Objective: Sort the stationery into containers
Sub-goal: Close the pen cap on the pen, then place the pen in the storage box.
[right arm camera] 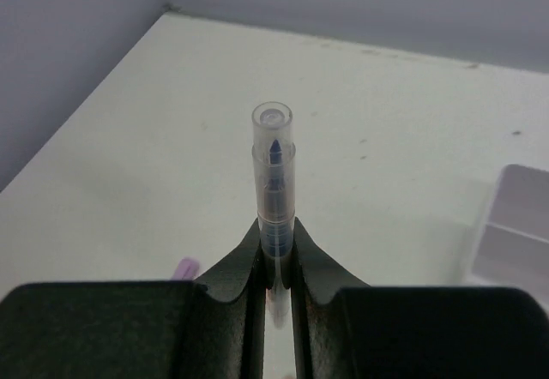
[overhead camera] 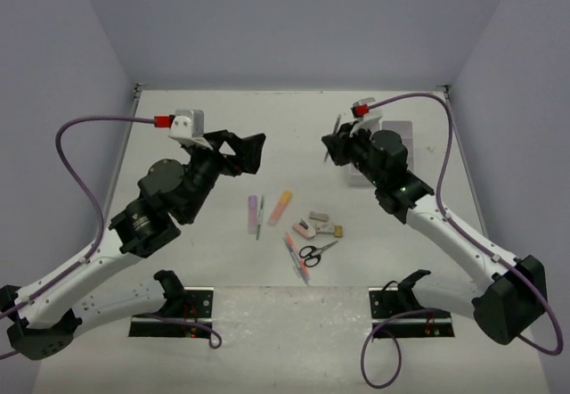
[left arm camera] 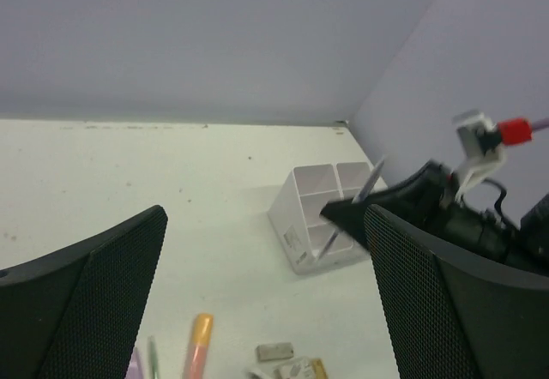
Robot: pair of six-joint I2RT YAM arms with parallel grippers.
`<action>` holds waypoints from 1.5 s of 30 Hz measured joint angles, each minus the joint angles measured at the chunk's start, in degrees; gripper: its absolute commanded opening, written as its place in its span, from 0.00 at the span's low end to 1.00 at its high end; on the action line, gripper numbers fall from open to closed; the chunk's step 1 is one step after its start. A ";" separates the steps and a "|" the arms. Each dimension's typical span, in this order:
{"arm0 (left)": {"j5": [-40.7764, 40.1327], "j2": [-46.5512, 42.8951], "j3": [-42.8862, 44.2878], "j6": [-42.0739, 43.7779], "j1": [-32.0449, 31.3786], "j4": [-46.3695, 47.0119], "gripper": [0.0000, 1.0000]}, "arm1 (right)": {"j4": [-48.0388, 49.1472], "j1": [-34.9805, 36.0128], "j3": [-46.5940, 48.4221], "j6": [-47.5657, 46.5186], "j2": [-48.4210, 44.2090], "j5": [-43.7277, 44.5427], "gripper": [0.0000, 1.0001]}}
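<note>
Your right gripper [right arm camera: 276,240] is clamped on a clear-capped pen [right arm camera: 273,169], which is tilted right at the white organiser box [left arm camera: 296,225]. Your left gripper [overhead camera: 245,151] hangs spread and empty. Line the pen's lower end over one compartment, clear of the dividers, before you release.

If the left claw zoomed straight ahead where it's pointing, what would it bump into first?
Probably the right claw, which is holding a pen, with the white box just behind it. The left claw is open and aimed that way, though depth is hard to judge.
</note>
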 measured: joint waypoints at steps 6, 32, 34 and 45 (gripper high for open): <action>9.27 -8.59 -7.42 0.40 -0.01 -8.36 1.00 | 9.53 -10.69 1.42 -1.95 5.82 11.92 0.00; 16.93 -29.33 -20.86 5.01 0.00 -19.97 1.00 | 31.66 -19.47 3.49 -6.31 29.39 12.34 0.17; 16.91 -29.33 -20.95 5.05 0.00 -19.83 1.00 | 31.45 -19.58 3.49 -6.31 29.39 11.81 0.18; 16.48 -29.47 -20.95 6.10 0.00 -19.71 1.00 | 31.02 -19.65 3.49 -6.56 29.39 11.28 0.44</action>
